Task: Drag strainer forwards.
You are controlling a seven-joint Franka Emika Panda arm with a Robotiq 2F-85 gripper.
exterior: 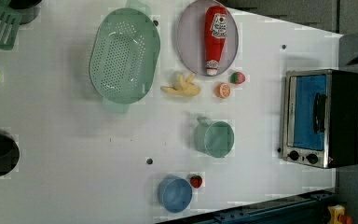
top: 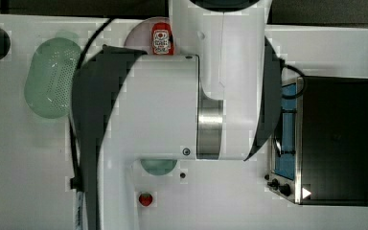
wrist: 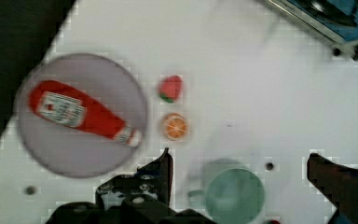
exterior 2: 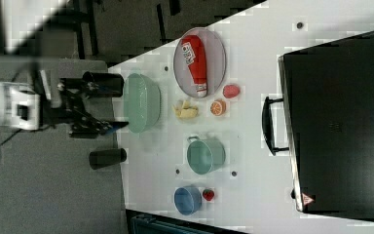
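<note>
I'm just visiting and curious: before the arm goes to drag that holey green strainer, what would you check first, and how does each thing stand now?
1. Gripper open, holding nothing: ok.
2. Strainer upright on the table: ok.
3. Gripper at the strainer: not ok; the wrist view has it above the green cup.
4. Banana near the strainer's rim; contact: cannot tell.
5. Ketchup bottle lies on its plate, apart from the strainer: ok.

we see our arm (top: pixel 172 105) spanning the top view from twelve o'clock toward seven o'clock; in the wrist view our gripper (wrist: pixel 240 175) has jaws spread wide, holding nothing.
</note>
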